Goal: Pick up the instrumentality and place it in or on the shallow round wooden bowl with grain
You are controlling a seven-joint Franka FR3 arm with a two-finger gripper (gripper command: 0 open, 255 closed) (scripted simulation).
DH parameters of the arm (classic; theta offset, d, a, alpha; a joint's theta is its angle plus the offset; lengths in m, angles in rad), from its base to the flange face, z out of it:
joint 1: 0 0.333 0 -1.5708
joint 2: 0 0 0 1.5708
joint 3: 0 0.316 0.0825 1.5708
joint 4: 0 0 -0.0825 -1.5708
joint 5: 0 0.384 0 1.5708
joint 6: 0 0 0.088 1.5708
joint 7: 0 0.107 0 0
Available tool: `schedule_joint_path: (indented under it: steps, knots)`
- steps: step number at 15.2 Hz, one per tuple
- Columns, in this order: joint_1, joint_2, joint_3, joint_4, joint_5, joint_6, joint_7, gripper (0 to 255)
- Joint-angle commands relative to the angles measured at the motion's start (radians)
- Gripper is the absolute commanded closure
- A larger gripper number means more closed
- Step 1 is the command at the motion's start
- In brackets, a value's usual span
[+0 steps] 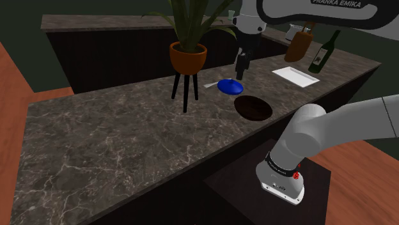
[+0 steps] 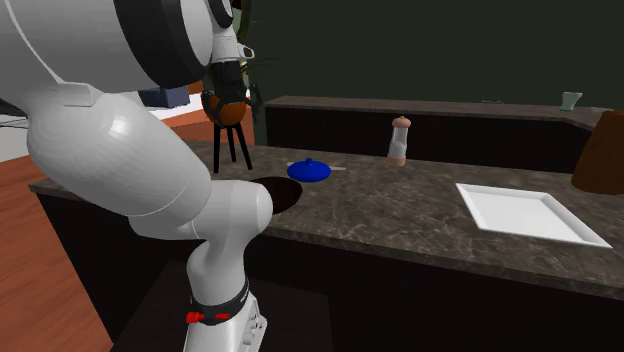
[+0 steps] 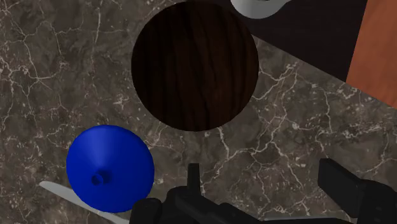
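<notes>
Blue domed lid, knob up on the bench (image 3: 63, 63), lies just beside the dark wooden bowl (image 3: 194, 63), on its far left in the shoulder view. Above, the fingers (image 3: 347, 188) hang spread and empty. Likely light, rigid, slick; pinch its small central stub (image 3: 97, 178).

Surface: dark veined stone counter (image 1: 115, 140); long, running toward the shoulder view's upper right
Bowl: dark wooden bowl (image 3: 195, 63); shallow, round, grain showing; near the counter's front edge
Blue piece: blue round thing (image 3: 109, 167) with a small knob; just beside the bowl, not touching; a pale flat strip (image 3: 54, 189) juts from beneath it
Plant: orange pot on a black-legged stand (image 1: 185, 89); near the blue round thing
Far end: white square tray (image 1: 295, 75); green bottle (image 1: 324, 53); brown block (image 1: 299, 45)
Back edge: pepper mill (image 2: 399, 140); upright
</notes>
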Motion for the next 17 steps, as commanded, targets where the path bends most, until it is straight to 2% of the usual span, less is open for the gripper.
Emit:
schedule_joint_path:
  steps: [1,10,17]
  knots:
    - [0.0,0.0,0.0,0.0,0.0,0.0,0.0,0]
    - [-0.083,0.172,-0.166,-0.012,-0.043,0.244,-0.069,0]
    - [-0.126,0.358,-0.293,0.04,-0.023,0.415,-0.139,0]
